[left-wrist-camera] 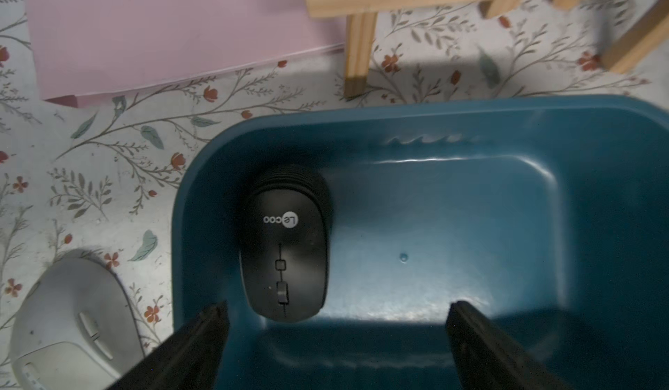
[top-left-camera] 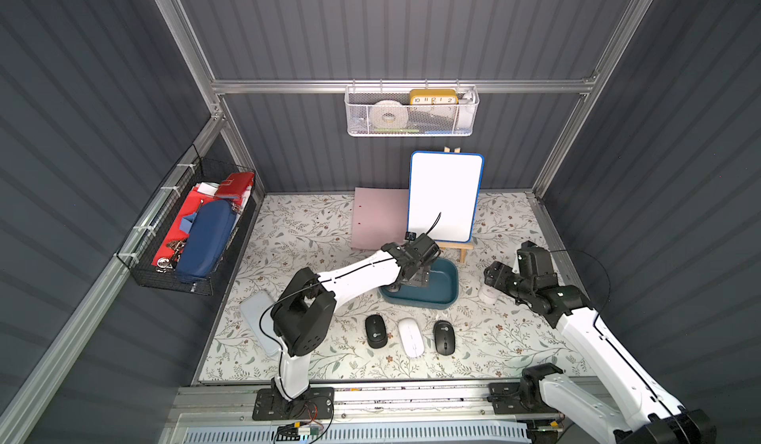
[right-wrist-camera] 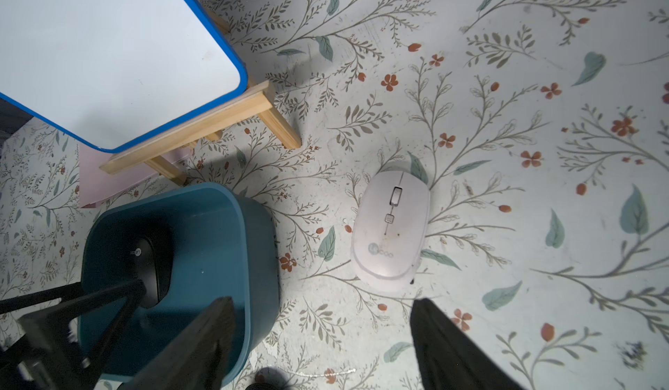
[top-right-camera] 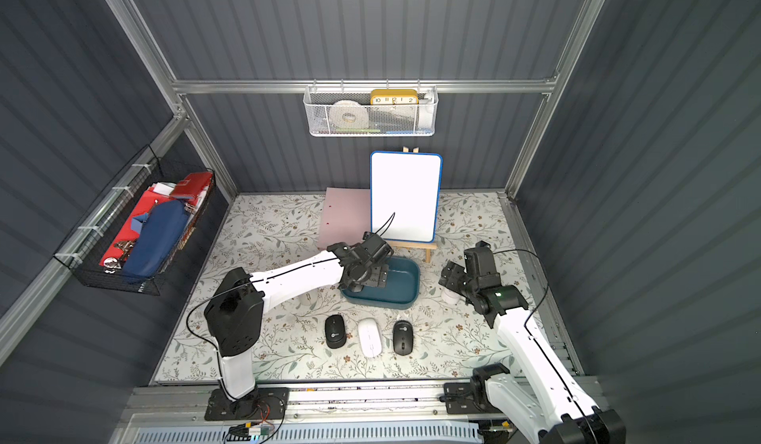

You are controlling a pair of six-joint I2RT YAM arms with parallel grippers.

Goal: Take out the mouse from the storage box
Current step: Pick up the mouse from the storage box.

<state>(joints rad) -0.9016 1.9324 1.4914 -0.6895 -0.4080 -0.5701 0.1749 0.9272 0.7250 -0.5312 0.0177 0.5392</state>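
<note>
The storage box (left-wrist-camera: 543, 124), a shallow dark teal tub, stands mid-table in both top views (top-left-camera: 447, 293) (top-right-camera: 405, 293). Inside it, along one short wall, lies a black mouse (left-wrist-camera: 286, 247) with a white logo, also seen in the right wrist view (right-wrist-camera: 152, 261). My left gripper (left-wrist-camera: 338, 312) hangs over the tub, open, its fingers (left-wrist-camera: 213, 319) apart and level with the mouse's front end, not touching it. My right gripper (right-wrist-camera: 324, 305) is open and empty, over the mat beside the tub, near a white mouse (right-wrist-camera: 392, 225).
Three mice lie in a row near the front: black (top-left-camera: 376, 330), white (top-left-camera: 410, 337), black (top-left-camera: 444, 337). A pale mouse (left-wrist-camera: 72, 316) sits just outside the tub. Behind the tub stand a whiteboard (top-left-camera: 444, 197) on a wooden easel and a pink sheet (top-left-camera: 379, 219).
</note>
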